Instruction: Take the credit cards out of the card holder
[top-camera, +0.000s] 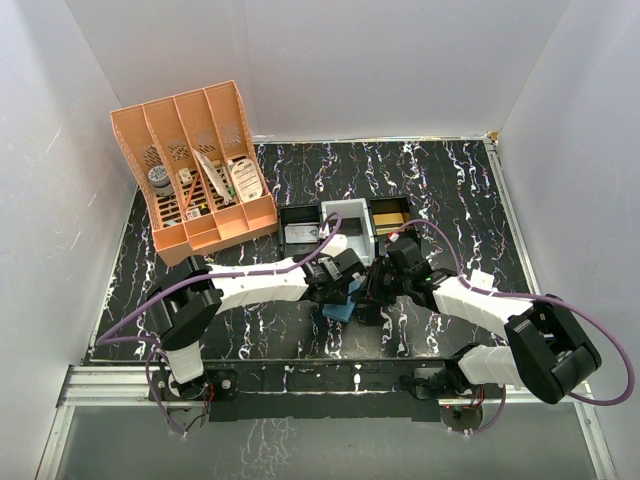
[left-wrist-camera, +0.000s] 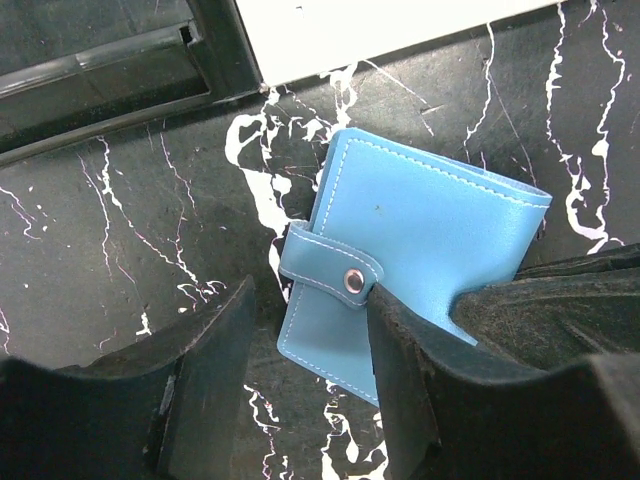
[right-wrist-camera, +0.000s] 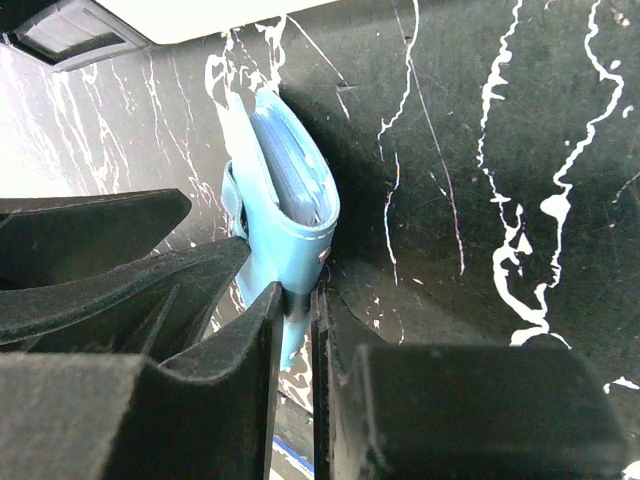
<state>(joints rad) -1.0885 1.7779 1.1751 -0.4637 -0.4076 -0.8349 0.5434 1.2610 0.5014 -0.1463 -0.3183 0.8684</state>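
Observation:
The card holder (left-wrist-camera: 430, 225) is a teal-blue bifold wallet, folded, with its strap snapped closed. It sits near the table's front middle (top-camera: 340, 309) between both grippers. My left gripper (left-wrist-camera: 310, 300) is open over the strap edge. Its right finger (left-wrist-camera: 410, 380) rests against the snap, and a gap shows between its left finger (left-wrist-camera: 215, 370) and the wallet. My right gripper (right-wrist-camera: 298, 295) is shut on the holder's edge (right-wrist-camera: 290, 215) and holds it on edge above the table. The credit cards are hidden inside the holder.
An orange desk organiser (top-camera: 195, 165) with several items stands at the back left. A black tray (top-camera: 298, 228), a white tray (top-camera: 350, 215) and another black tray (top-camera: 390, 215) sit just behind the grippers. White walls enclose the marbled black table (top-camera: 450, 190).

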